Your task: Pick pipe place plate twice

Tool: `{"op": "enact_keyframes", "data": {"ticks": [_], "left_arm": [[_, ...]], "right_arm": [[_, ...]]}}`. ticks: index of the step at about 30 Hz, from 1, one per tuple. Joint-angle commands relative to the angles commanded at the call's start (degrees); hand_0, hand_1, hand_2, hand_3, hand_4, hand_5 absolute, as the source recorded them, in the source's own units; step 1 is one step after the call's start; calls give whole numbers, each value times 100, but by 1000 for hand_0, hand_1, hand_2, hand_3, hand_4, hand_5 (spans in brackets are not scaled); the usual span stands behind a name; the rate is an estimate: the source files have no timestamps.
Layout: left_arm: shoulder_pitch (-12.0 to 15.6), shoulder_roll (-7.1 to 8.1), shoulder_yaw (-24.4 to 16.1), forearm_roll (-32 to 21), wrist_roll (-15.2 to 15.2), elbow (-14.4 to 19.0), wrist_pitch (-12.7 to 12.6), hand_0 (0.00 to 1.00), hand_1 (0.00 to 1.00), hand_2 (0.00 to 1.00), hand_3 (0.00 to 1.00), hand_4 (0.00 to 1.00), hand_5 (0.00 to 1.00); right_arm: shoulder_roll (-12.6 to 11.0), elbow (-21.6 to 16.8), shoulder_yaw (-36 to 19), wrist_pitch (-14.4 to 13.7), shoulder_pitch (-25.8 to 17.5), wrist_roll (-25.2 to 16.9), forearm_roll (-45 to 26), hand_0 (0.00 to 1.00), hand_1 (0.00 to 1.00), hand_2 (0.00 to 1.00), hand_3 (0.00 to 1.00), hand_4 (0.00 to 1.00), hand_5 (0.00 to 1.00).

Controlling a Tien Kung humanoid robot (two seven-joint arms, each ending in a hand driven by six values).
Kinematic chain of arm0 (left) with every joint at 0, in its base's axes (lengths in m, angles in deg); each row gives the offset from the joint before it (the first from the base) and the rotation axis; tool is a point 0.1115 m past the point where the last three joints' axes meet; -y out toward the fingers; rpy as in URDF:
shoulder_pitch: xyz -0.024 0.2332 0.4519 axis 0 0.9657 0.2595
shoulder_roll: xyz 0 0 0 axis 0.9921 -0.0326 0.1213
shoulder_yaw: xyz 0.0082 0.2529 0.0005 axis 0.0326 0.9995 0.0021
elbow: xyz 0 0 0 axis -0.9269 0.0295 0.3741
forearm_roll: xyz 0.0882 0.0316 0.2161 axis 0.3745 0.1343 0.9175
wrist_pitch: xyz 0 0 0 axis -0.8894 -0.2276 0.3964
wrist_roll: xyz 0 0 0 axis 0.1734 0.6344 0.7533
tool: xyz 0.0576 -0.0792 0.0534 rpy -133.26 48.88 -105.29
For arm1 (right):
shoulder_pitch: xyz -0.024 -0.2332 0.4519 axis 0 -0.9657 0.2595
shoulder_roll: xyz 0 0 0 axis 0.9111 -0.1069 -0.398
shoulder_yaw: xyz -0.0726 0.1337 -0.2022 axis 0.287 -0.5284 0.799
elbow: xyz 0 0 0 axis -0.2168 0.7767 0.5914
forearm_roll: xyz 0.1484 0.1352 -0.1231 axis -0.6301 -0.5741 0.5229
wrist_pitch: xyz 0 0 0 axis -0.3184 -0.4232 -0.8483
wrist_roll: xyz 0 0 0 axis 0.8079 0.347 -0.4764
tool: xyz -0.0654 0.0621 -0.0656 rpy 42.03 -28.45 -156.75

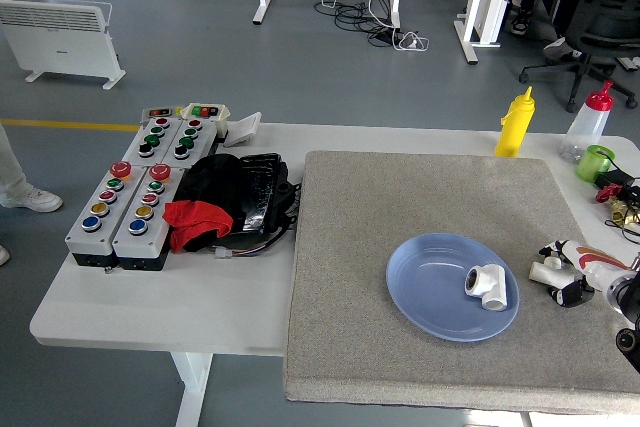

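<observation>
A blue plate [428,283] lies on the grey mat, right of centre. One white T-shaped pipe fitting [487,285] rests on the plate's right side. A second white pipe fitting [544,272] sits on the mat just right of the plate. My right hand [561,271] comes in from the right edge. Its fingers are curled around this second fitting, one fingertip [553,248] above it and a black one [571,294] below. The left arm is out of the picture.
A grey mat [400,197] covers the table's right half. A yellow squeeze bottle [516,123], a clear bottle with a red cap [588,125] and a green cup [598,162] stand at the back right. Four button boxes [135,202] and a black and red cloth [225,197] lie at the left.
</observation>
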Motion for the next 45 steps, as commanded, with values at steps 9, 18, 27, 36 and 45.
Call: {"op": "enact_keyframes", "data": {"ticks": [9,18,27,36,45], "left_arm": [[45,-4,-30,60,-45,8,-12,726,686,689,736,373,998],[82,-7,-47,98,-74,8,-5,727,687,692,737,372,998],[41,8,3,-6,-18,-10,12,726,687,692,738,370,998],[3,10,25,-45,-5,-14,11,726,687,692,737,370,998],[-31,20,30,-40,1,-18,21,726,687,692,737,371,998]], "right_arm": [[-53,-83,-14,-205,-99,-126,8,486,562,569,705,575,90],[-235,-793,-362,-427,-209,-227,162,463,557,559,686,579,94],[-363,-1894,-300,-391,-229,-197,-2,463,559,559,683,585,101],[-364,-2749,262,55,-132,-138,-188,515,598,613,698,567,70],[-313,-2765,1094,361,127,-49,57,590,663,708,747,608,96]]}}
